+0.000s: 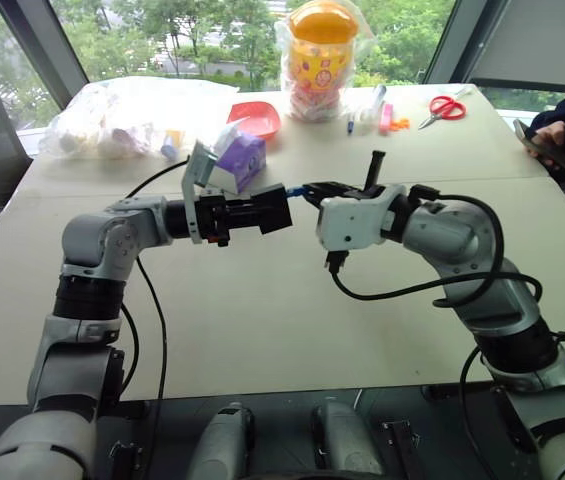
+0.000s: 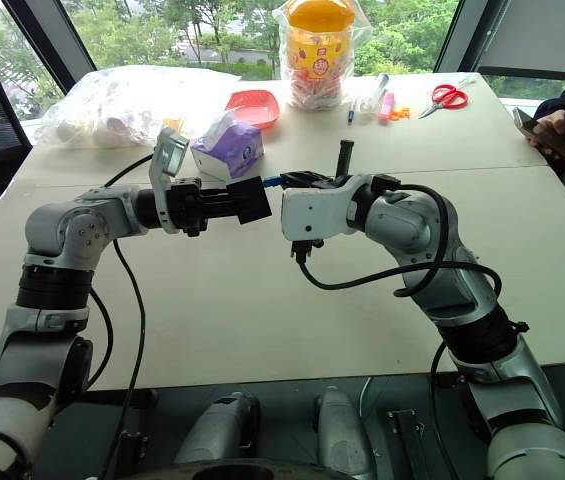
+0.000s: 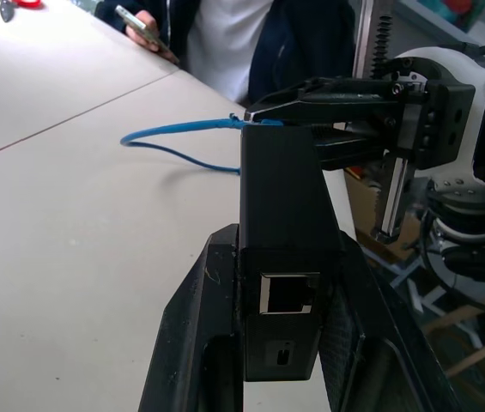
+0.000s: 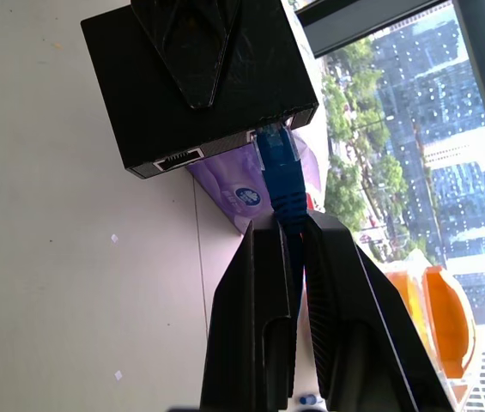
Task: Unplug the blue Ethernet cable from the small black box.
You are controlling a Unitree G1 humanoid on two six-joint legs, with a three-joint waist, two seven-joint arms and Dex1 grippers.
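Observation:
Above the middle of the table my left gripper (image 1: 264,212) is shut on the small black box (image 1: 274,208), its fingers (image 3: 199,326) pressing on two opposite sides. An empty port on the box (image 3: 281,215) faces the left wrist camera. The blue Ethernet cable (image 4: 283,176) has its clear plug seated in a port on the box's (image 4: 199,86) side. My right gripper (image 4: 287,225) is shut on the cable's blue boot just behind that plug. The two grippers meet tip to tip, with the right gripper (image 1: 312,190) to the right of the box. The rest of the cable (image 3: 173,137) loops down onto the table.
A purple tissue box (image 1: 240,160) sits just behind the grippers. Farther back are a red bowl (image 1: 255,118), a bagged yellow-lidded jar (image 1: 322,55), a clear plastic bag (image 1: 122,120), markers and red scissors (image 1: 445,108). A person holding a phone (image 1: 552,135) sits at the right edge.

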